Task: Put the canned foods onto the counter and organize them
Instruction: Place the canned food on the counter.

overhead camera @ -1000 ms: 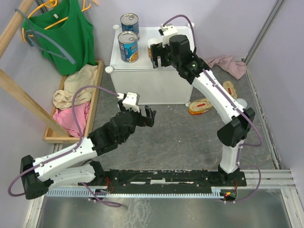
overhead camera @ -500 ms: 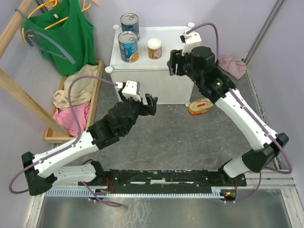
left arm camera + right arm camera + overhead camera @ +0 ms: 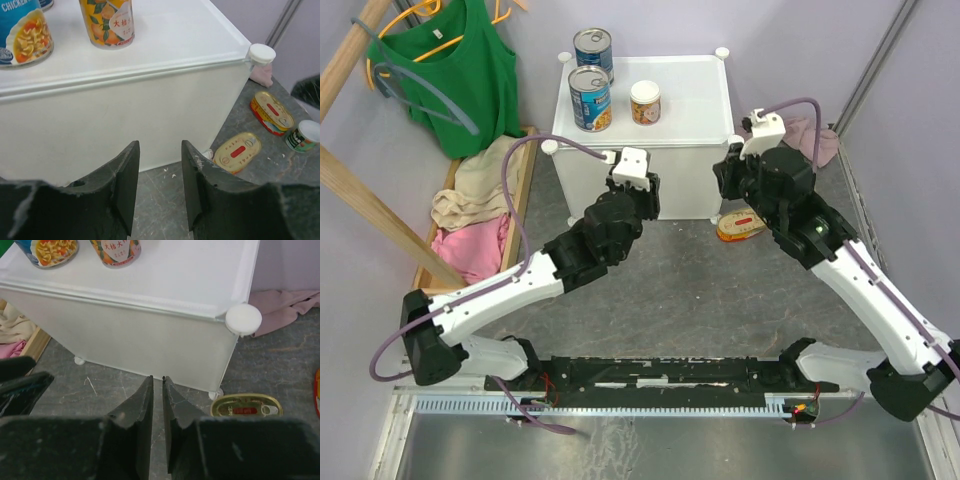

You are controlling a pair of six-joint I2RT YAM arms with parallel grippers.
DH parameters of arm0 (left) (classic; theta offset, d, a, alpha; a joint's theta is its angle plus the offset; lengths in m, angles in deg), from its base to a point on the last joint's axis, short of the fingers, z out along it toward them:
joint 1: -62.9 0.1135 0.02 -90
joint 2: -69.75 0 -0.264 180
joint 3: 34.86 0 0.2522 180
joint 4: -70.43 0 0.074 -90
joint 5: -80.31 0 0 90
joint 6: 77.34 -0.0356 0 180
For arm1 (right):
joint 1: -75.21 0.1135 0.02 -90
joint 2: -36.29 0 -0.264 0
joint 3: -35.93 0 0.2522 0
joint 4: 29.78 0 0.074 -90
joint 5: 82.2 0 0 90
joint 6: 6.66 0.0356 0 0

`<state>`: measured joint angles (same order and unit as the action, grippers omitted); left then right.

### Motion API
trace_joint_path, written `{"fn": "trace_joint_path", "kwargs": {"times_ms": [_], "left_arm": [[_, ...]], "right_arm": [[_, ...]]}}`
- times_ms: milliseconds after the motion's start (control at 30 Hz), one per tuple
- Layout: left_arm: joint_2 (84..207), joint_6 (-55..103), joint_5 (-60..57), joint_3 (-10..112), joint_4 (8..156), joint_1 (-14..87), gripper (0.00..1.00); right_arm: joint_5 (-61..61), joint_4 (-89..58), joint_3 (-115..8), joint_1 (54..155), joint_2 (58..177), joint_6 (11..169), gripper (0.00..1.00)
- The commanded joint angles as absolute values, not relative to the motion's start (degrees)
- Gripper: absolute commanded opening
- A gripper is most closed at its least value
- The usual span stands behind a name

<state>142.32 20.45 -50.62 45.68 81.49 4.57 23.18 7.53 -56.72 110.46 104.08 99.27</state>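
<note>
Three cans (image 3: 590, 97) are stood on the counter (image 3: 695, 95); on the floor (image 3: 670, 270), near its right front corner, a tin (image 3: 246, 405) is laid flat, label up, its long axis running left to right in the right wrist view, with a second tin (image 3: 271, 112) and a small can (image 3: 303, 136) beyond it. The left gripper (image 3: 159, 150) is held partly open and empty, the right gripper (image 3: 157, 382) almost closed on nothing. If the tin is taken along its long axis, or the jaws are not widened first, it could be pushed against the counter or slipped out.
</note>
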Motion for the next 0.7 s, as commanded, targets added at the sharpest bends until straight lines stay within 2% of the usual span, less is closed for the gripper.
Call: {"fn": "trace_joint_path", "kwargs": {"times_ms": [0, 167, 333, 667], "left_arm": [[146.18, 14.62, -53.45, 51.45, 73.93, 4.26, 0.44], [150.27, 10.87, -55.22, 55.25, 70.98, 4.28, 0.39], [153.59, 8.0, -55.88, 58.6, 69.18, 5.44, 0.36], [158.91, 12.37, -47.51, 64.41, 72.44, 13.28, 0.33]], "right_arm": [[24.61, 5.57, -53.17, 110.81, 98.83, 101.28, 0.19], [25.16, 5.86, -48.68, 110.88, 95.28, 102.63, 0.17], [25.47, 5.87, -44.52, 110.82, 92.27, 104.13, 0.23], [25.42, 4.91, -40.53, 110.82, 89.42, 104.9, 0.29]]}}
